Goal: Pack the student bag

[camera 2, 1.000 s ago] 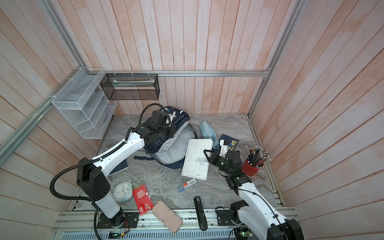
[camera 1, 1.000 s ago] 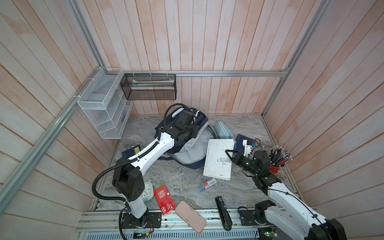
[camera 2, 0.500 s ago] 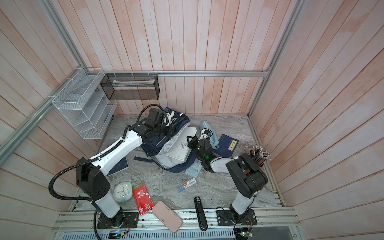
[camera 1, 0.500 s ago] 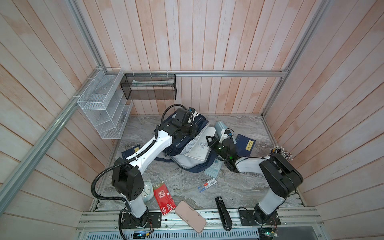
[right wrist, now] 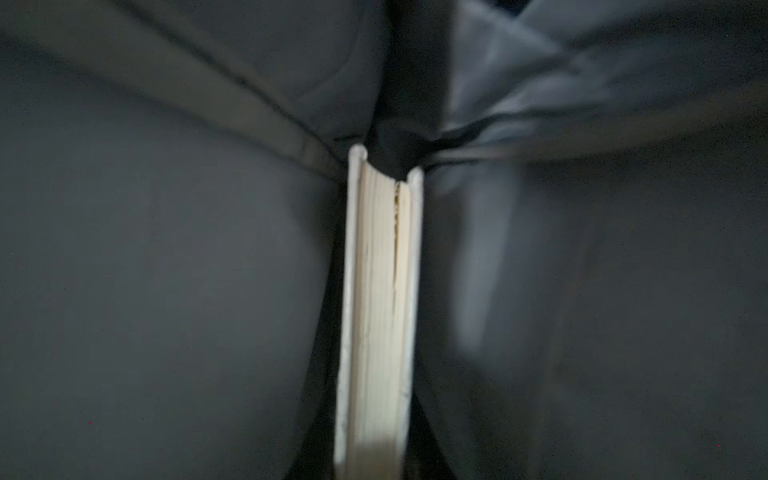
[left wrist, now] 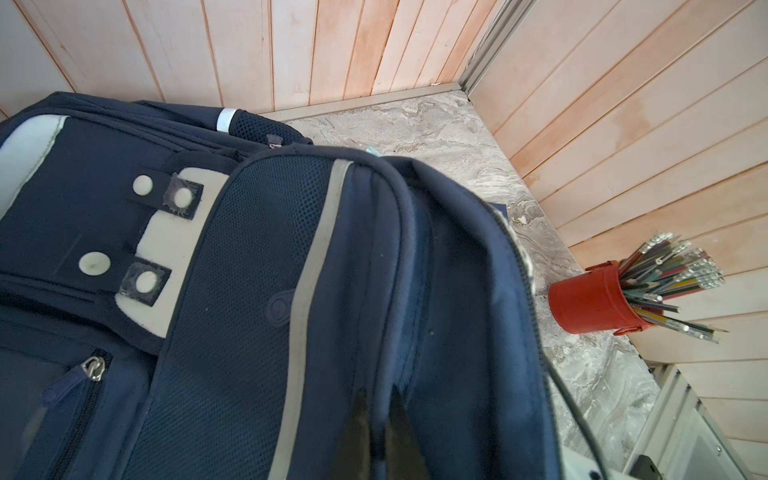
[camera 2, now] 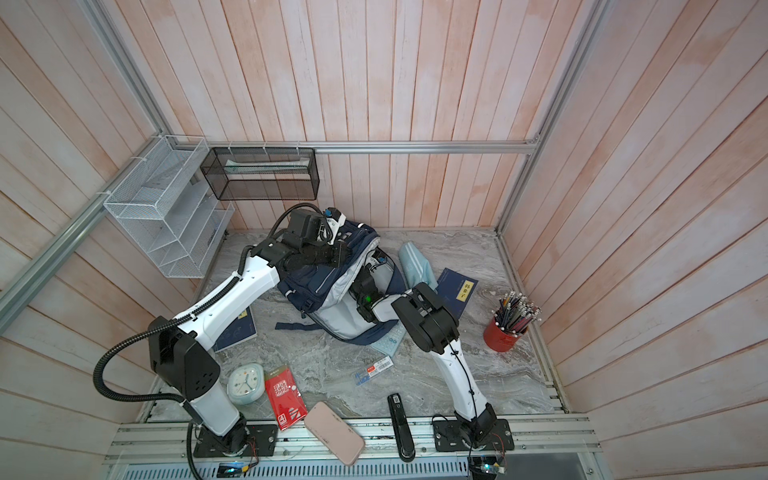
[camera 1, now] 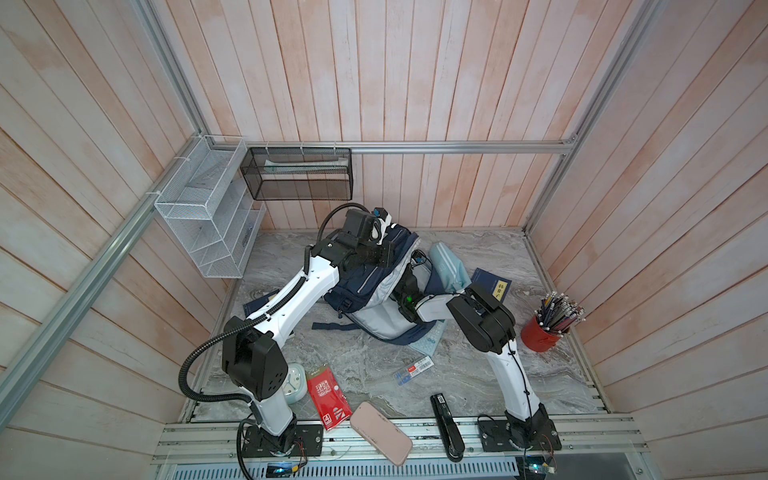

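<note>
The student bag [camera 1: 361, 291] is seen lying toward the back middle of the marble table [camera 1: 374, 365], its mouth turned toward the right arm. A ridge of its navy fabric is pinched between the closed jaws of the left gripper [left wrist: 376, 415], and the upper flap is held raised. The right gripper [right wrist: 374, 457] is buried inside the bag, clamped on a white book [right wrist: 378, 291] that is shown edge-on between grey lining walls. A light-blue pouch [camera 1: 446, 266] is laid just beside the bag, with a navy notebook [camera 1: 492, 286] next to it. A red cup of pencils [camera 1: 540, 336] is stood well apart, near the right wall.
</note>
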You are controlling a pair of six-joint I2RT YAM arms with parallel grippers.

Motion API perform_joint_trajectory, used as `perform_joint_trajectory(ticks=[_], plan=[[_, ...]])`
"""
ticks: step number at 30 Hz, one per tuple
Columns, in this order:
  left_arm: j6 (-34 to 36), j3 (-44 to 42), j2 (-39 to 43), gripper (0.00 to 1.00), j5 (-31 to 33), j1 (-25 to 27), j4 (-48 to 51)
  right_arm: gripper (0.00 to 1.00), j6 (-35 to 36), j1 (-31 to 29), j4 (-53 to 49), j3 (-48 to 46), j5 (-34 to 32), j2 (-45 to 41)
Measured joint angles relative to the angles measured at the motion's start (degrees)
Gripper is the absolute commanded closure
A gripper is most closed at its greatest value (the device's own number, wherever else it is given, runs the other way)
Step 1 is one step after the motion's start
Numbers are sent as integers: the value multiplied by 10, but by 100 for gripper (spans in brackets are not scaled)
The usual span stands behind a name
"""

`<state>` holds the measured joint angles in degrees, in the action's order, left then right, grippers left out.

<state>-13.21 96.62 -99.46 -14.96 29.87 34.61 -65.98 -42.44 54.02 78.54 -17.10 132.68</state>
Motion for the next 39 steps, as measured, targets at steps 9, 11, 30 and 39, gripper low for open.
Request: perform_joint_trajectory(ticks=[9,11,30,39], plan=[[-14,-56,14,100,-28,-28,-38,38,69,11,-21,-93,44,-61],[-16,-73,14,100,-28,-28,-46,38,93,22,-41,-138,59,-113],[-24,-149,14,96,2,-8,-97,2,262,150,-253,-424,122,-581],[-17,-152,13,77,79,30,-89,2,346,280,-455,-363,80,-580]])
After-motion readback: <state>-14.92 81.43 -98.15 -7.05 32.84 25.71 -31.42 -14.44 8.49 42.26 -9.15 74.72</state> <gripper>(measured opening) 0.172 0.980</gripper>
